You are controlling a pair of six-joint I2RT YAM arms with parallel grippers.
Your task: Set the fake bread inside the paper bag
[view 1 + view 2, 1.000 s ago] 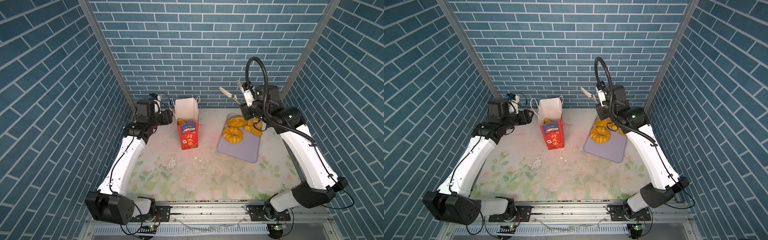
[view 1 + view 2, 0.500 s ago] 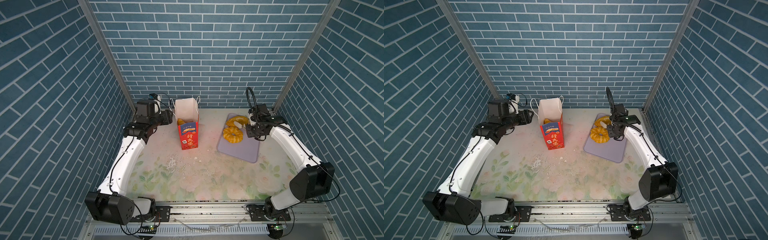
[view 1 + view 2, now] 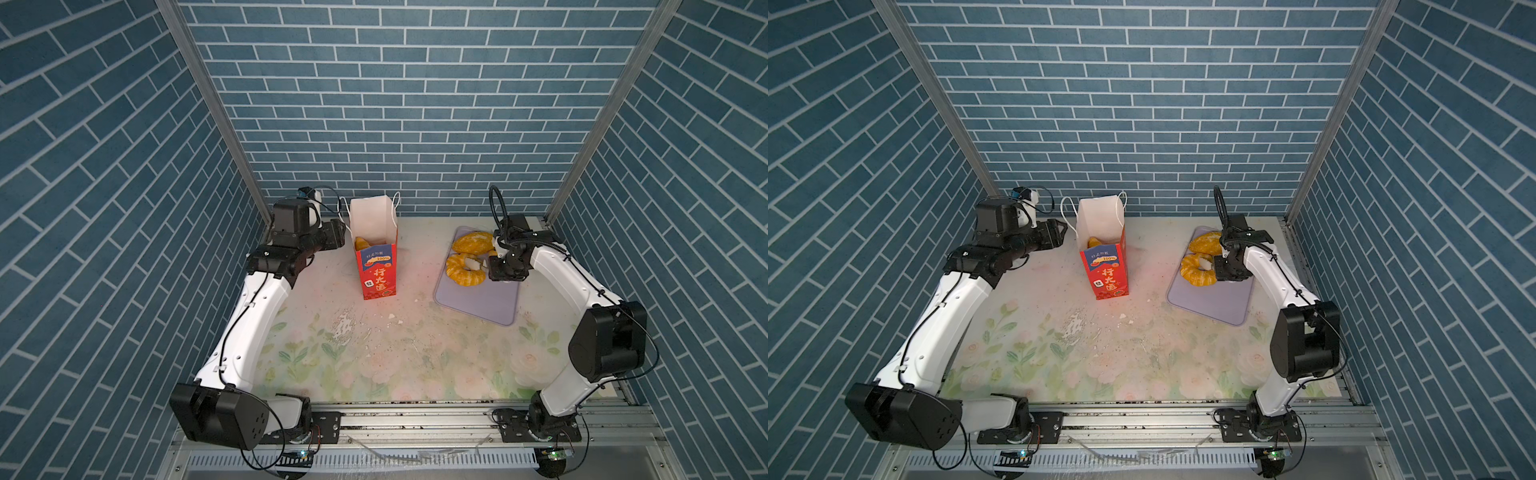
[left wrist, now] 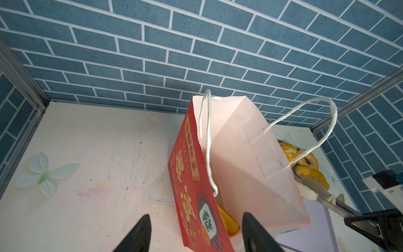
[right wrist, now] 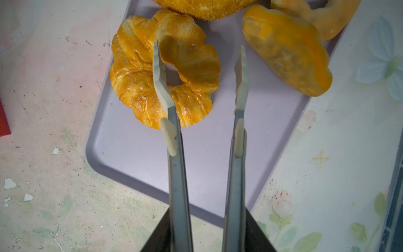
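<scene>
Right claw (image 5: pixel 199 56) spread, straddling one side of the ring doughnut (image 5: pixel 139 87) on the tray (image 5: pixel 130 148). Left claw (image 4: pixel 196 218) spread, near the bag (image 4: pixel 239 163).

Bright, even, diffuse light from overhead in all views, no harsh glare. Both top views are sharp, with short soft shadows; brick lines bow toward the edges, wide-angle. Faint red cast on the table (image 3: pixel 415 257) at 3 o'clock of the paper bag (image 3: pixel 376 266). Left wrist view: bag lining half in soft shadow, left gripper (image 4: pixel 195 229) fingertips (image 4: pixel 139 234) blurred at 6 o'clock, strong barrel bend. Right wrist view: ring doughnut (image 5: pixel 165 72) crisp with small gloss highlights, right gripper (image 5: pixel 198 47) base out of focus at 6 o'clock.
</scene>
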